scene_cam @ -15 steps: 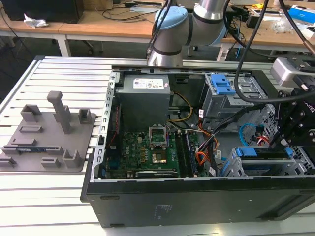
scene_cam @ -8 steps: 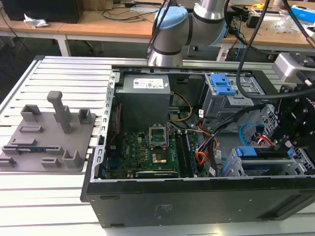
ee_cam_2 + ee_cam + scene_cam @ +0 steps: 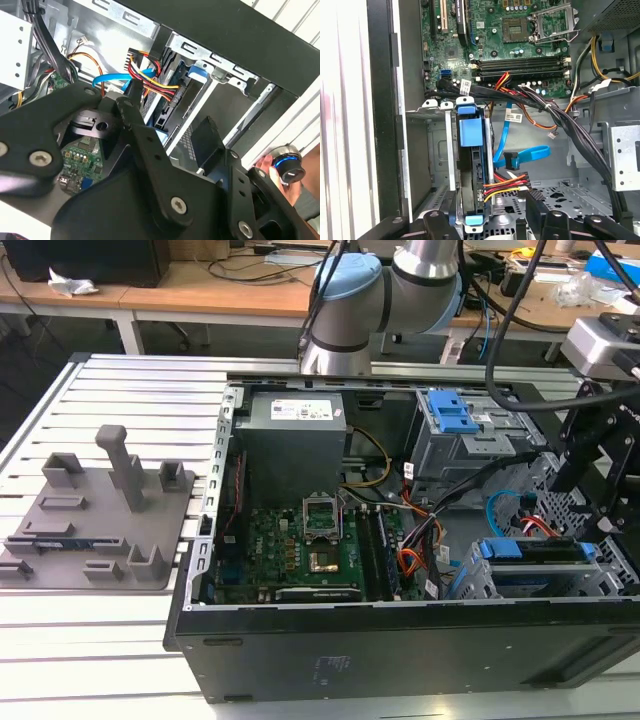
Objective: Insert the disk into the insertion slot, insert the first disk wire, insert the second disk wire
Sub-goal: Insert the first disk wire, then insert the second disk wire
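- Since the disk already stands on edge in the slot, and the first wire looks plugged into its end, I judge the step in hand to be the second wire.
- The gripper is spread wide and holds nothing. One finger stands on one side of the disk's connector end. The other pad stands on the far side, so the disk's end lies between them.
- The second wire loops just beside the disk. Its dark plug hangs free, not in the disk, close to the tip of the nearer finger. I cannot tell whether finger and plug touch.
- A good grip probably takes the plug by its stiff body, flat faces against the pads. The thin cable would bend and twist if pinched.
- The first wire runs right alongside the plug, between the fingers. Closing carelessly could catch it and tug its plug loose, so the pads should close on the plug alone.
- The free socket seems to lie next to the first wire's plug. The push should go straight along the disk's edge without tilt, as the plug looks small and easy to jam.
- A black cable bundle passes beyond the fingertips and is a likely snag.
- A person's hand is at a lit knob outside the case, well apart from the fingers.
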Robot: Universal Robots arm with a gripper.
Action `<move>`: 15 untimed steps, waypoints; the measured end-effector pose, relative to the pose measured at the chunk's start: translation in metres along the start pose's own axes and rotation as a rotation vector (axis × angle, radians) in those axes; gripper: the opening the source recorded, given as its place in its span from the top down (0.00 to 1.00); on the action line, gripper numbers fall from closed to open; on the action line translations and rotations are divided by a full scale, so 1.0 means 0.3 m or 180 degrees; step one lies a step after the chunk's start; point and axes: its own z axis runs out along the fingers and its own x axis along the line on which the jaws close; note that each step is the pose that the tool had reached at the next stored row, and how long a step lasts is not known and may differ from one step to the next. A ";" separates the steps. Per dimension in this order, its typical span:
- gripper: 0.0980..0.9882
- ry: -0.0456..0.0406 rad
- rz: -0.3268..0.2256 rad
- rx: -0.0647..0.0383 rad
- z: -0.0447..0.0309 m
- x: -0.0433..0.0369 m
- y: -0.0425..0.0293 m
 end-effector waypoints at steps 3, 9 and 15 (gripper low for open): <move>0.37 0.0000 0.0000 0.0000 0.000 0.000 0.000; 0.37 0.0000 0.0000 0.0000 0.000 -0.001 0.000; 0.37 0.0000 0.0000 0.0000 0.000 -0.002 0.000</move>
